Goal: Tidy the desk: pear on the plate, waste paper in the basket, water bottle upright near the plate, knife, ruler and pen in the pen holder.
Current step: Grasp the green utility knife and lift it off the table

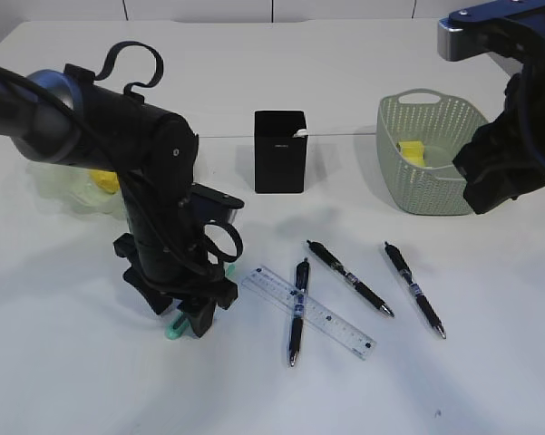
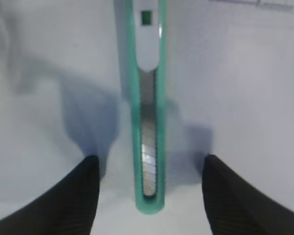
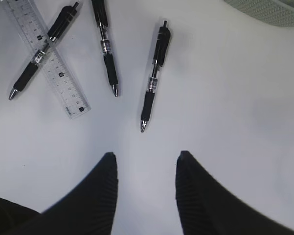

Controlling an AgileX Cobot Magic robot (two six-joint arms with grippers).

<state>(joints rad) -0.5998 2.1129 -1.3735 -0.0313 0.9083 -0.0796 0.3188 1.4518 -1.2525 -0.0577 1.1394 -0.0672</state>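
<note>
Knife [image 2: 147,122] flat on desk [image 2: 244,88], left gripper [image 2: 149,186] straddling it, lowered, jaws apart

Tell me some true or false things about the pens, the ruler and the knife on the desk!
1. Three black pens lie on the desk. True.
2. One pen lies across the transparent ruler. True.
3. The left gripper is squeezing the utility knife. False: its fingers stand open on either side of the knife, not touching it.
4. The right gripper holds a pen. False: it is open and empty above the bare desk.
5. The basket is empty. False: something yellow lies inside.
</note>
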